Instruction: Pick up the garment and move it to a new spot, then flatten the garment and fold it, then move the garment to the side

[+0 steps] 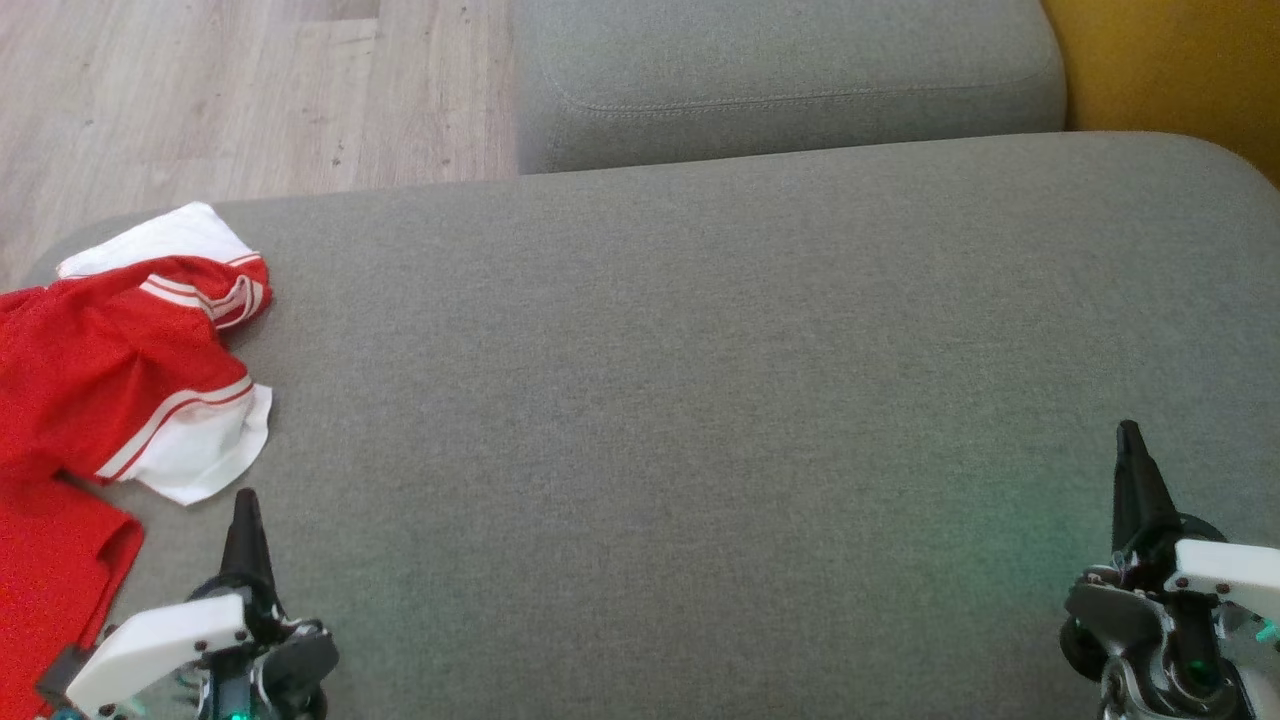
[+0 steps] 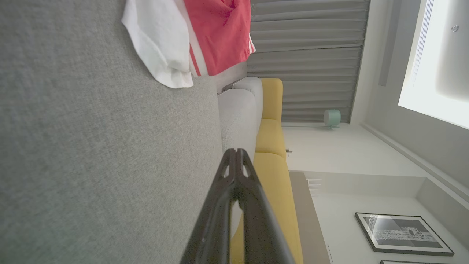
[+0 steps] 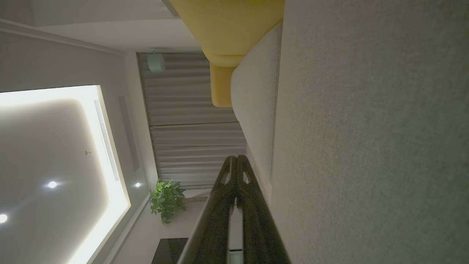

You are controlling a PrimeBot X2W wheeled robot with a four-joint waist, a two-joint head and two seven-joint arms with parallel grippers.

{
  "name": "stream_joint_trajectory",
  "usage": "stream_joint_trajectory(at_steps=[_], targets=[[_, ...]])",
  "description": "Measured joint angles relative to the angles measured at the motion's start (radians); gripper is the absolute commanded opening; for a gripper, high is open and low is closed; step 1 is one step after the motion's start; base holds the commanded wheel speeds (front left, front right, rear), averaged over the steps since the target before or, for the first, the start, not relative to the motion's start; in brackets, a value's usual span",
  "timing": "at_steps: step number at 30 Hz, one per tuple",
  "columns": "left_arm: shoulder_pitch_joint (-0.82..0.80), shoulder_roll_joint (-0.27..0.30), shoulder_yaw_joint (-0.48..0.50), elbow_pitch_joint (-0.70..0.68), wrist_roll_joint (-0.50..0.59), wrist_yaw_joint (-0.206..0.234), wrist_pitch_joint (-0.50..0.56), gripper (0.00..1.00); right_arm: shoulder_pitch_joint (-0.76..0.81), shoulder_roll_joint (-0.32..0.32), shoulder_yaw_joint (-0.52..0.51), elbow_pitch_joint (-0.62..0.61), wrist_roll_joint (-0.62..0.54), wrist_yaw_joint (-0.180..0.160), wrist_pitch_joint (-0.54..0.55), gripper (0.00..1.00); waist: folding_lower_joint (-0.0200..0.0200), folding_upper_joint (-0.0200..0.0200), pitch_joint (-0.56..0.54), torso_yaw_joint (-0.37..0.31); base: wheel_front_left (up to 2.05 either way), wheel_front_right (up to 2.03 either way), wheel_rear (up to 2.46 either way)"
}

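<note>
The red-and-white garment (image 1: 110, 370) lies crumpled at the left edge of the grey cushion (image 1: 700, 350). The left gripper (image 1: 245, 500) sits just beside it at the near left corner and the right gripper (image 1: 1130, 432) at the near right corner. Both have their fingers pressed together, holding nothing. Beyond the far edge are a second grey cushion (image 1: 790, 80), pale wood floor (image 1: 230, 90), a yellow sofa (image 2: 273, 146) and grey curtains (image 2: 307, 55).

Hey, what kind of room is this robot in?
Probably a living room: a grey fabric sofa, yellow cushions beside it, pleated curtains, and a framed picture.
</note>
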Motion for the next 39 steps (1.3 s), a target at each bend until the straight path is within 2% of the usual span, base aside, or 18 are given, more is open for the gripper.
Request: stream_joint_trajectory(at_steps=[20, 21, 25, 31, 39], targets=[[0.0, 0.0, 0.0, 0.0, 0.0, 0.0, 0.0, 0.0, 0.0, 0.0, 0.0, 0.0, 0.0, 0.0, 0.0, 0.0, 0.0, 0.0, 0.0, 0.0, 0.0, 0.0, 0.0], [0.0, 0.0, 0.0, 0.002, 0.0, 0.0, 0.0, 1.0, 0.0, 0.0, 0.0, 0.002, 0.0, 0.0, 0.0, 1.0, 0.0, 0.0, 0.0, 0.0, 0.0, 0.0, 0.0], [0.035, -0.003, -0.008, 0.041, 0.0, 0.001, -0.002, 1.0, 0.034, 0.002, 0.003, 0.045, 0.0, 0.0, -0.002, 1.0, 0.0, 0.0, 0.0, 0.0, 0.0, 0.0, 0.0], [0.046, -0.003, -0.015, 0.04, 0.005, 0.001, -0.016, 1.0, 0.046, 0.003, 0.014, 0.047, -0.024, 0.0, -0.014, 1.0, 0.0, 0.0, -0.001, 0.0, 0.0, 0.0, 0.0], [0.046, -0.003, -0.038, 0.04, 0.066, 0.001, -0.043, 1.0, 0.046, 0.003, 0.031, 0.026, -0.149, 0.0, -0.041, 1.0, 0.0, 0.0, -0.003, 0.001, 0.0, 0.0, 0.0]])
